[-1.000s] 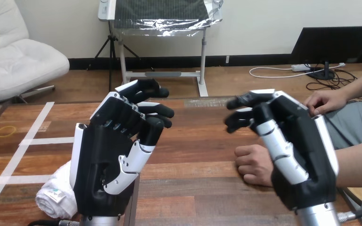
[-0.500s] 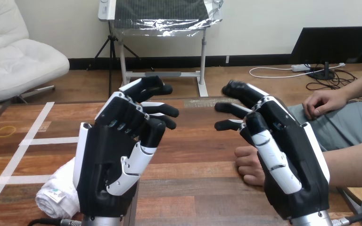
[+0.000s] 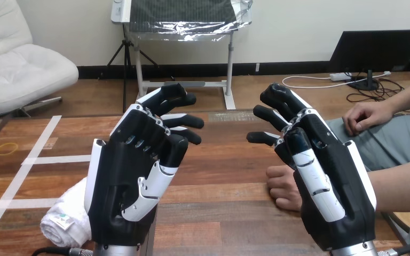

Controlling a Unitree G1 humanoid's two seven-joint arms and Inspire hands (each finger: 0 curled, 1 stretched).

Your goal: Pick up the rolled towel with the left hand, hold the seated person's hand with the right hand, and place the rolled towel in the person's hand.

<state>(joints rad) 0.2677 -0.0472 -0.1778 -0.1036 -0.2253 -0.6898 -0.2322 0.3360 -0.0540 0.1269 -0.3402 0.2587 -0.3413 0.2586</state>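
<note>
Head view. Left robot hand (image 3: 128, 186) is raised over the bench (image 3: 219, 165), white back shell toward the view's left and palm turned toward the middle. Its fingers are loosely bent forward and its thumb slants across the palm. It is relaxed and empty.

Right robot hand (image 3: 328, 181) is raised at the view's right, palm turned toward the middle. Its fingers are stretched forward and fanned apart, with the thumb along the palm. It grasps nothing. The two robot hands are well apart, palms facing each other.

Rolled towel (image 3: 66, 213): white, lying on the bench at the lower left. Its right end is hidden behind the left robot hand's wrist end. No finger is curled round it. Whether the left robot hand touches it cannot be told.

The person's hand on the bench (image 3: 282, 186) is a loose fist just left of the right robot hand's palm, partly hidden behind it. The robot fingers point past it and are not wrapped round it. Whether the two touch cannot be told.

The person's hand at the view's right edge (image 3: 368, 114) is further back, off the bench, resting on the person's lap.

Counts:
- robot hands: 2
- rolled towel: 1
- person's hands: 2
- yellow ring (image 3: 6, 148): 1, flat on the bench at far left
- white tape strips (image 3: 58, 159): 3, on the bench's left part
</note>
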